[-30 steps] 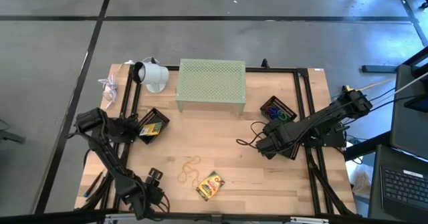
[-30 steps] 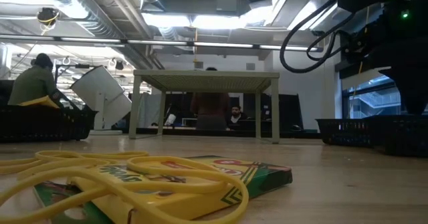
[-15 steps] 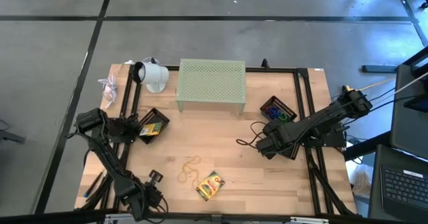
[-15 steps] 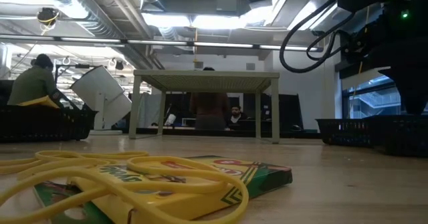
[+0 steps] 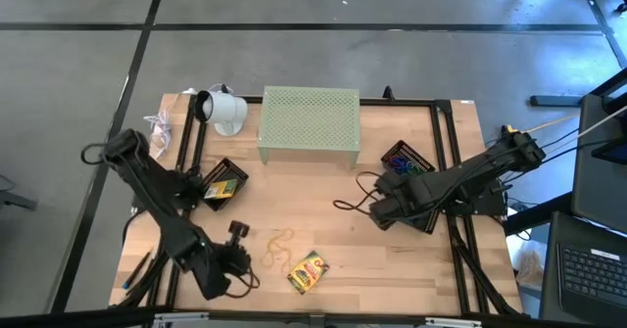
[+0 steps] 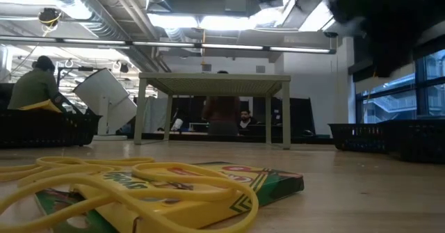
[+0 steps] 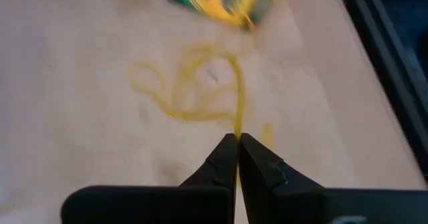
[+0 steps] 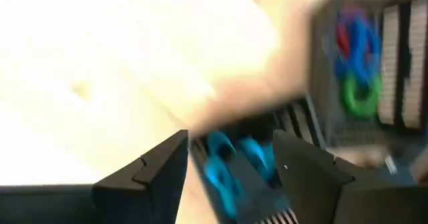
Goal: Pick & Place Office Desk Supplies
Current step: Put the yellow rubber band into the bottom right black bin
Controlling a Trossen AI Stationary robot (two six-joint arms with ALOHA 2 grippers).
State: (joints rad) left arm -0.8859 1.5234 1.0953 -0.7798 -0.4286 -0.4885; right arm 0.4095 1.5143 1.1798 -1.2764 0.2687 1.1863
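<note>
The left gripper's (image 7: pixel 237 142) two dark, tapered fingers (image 7: pixel 217 164) were pressed together at the near-left part of the bench (image 5: pixel 372 259), their tips pinching one of the rubber bands (image 7: pixel 194 90) above the wood. The bands were thin yellow-tan loops, tangled so that no count could be made, the rest lying flat on the pale wood just left of the crayon box (image 5: pixel 308 271). That box was flat cardboard, yellow and green, one of two; the second box (image 5: pixel 223 185) lay in the left tray (image 5: pixel 231 168), a black mesh basket farther back from the loose crayon box.

The right gripper (image 8: pixel 231 150) hung over the bench's right side, its fingers (image 8: pixel 157 174) apart, with something blue and blurred between them; whether it was gripped could not be told. Behind it the right tray (image 5: pixel 419 158), also black mesh, held smooth plastic clip rings (image 8: pixel 354 57) in blue, red and green.

A pale green perforated stand (image 5: pixel 309 119) on four legs stood at the far edge, well behind the crayon box. The wood between the stand and the crayon box was open.
</note>
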